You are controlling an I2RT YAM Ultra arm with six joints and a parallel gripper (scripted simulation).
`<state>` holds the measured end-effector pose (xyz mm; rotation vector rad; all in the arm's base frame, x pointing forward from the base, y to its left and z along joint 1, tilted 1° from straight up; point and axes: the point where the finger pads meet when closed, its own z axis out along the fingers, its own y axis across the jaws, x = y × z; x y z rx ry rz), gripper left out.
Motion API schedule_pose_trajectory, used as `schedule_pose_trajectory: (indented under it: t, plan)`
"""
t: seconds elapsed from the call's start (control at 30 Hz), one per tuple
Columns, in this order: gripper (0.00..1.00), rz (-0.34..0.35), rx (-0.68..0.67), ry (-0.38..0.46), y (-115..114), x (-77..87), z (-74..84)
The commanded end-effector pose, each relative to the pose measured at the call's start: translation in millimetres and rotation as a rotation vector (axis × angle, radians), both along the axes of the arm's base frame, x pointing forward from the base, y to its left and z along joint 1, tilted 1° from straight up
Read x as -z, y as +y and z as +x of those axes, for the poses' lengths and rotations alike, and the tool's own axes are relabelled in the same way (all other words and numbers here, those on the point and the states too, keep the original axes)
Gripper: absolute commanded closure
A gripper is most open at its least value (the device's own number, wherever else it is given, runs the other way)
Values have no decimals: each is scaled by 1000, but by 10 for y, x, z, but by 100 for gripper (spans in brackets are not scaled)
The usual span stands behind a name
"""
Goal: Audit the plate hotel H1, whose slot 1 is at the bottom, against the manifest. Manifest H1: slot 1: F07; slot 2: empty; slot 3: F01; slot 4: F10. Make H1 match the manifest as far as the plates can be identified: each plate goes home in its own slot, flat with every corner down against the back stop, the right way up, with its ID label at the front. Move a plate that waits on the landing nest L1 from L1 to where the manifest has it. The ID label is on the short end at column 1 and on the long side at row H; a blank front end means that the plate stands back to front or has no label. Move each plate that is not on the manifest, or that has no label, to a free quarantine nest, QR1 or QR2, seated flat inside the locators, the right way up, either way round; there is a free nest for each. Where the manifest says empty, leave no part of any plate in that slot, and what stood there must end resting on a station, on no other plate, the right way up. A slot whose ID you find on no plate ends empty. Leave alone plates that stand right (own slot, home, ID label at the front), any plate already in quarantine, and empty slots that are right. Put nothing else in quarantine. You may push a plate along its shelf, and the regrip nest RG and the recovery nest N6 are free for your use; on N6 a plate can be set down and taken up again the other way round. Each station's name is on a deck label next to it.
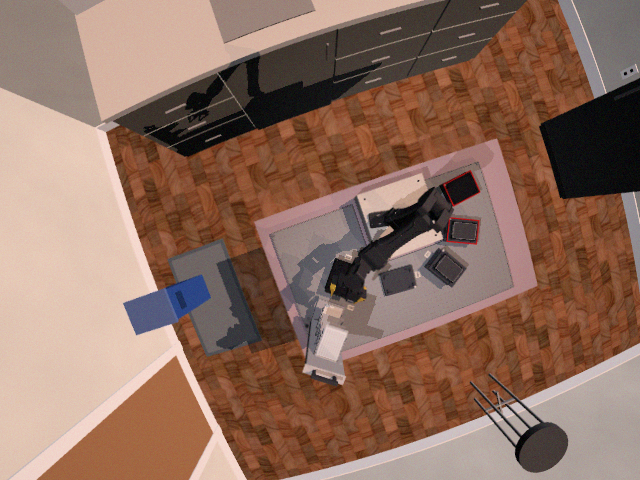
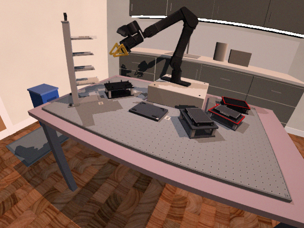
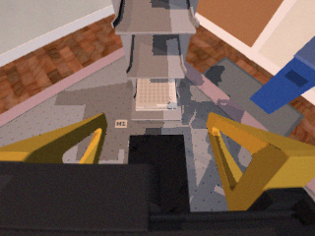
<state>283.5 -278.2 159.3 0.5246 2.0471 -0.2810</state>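
The plate hotel H1 stands at the table's left corner, a post with several shelves. A white plate lies on a low shelf and shows past the shelves above it. Whether the other shelves hold plates I cannot tell. My gripper has yellow fingers, is open and empty. It hangs high in front of the hotel, tilted down toward it. Under it stands a raised black nest, empty. A small H1 label lies on the deck.
A flat dark nest lies mid-table. A raised nest to its right carries a dark plate. Two red-edged quarantine nests stand at the right; the nearer holds a dark plate, the farther nest looks empty. The arm's base block stands behind.
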Motion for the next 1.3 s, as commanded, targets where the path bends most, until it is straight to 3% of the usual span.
schedule_pose_trajectory:
  t: [0.0,1.27]
  plan:
    - [0,-13,-8,-10,-3,-32,15]
    - [0,-13,-8,-10,2,520,18]
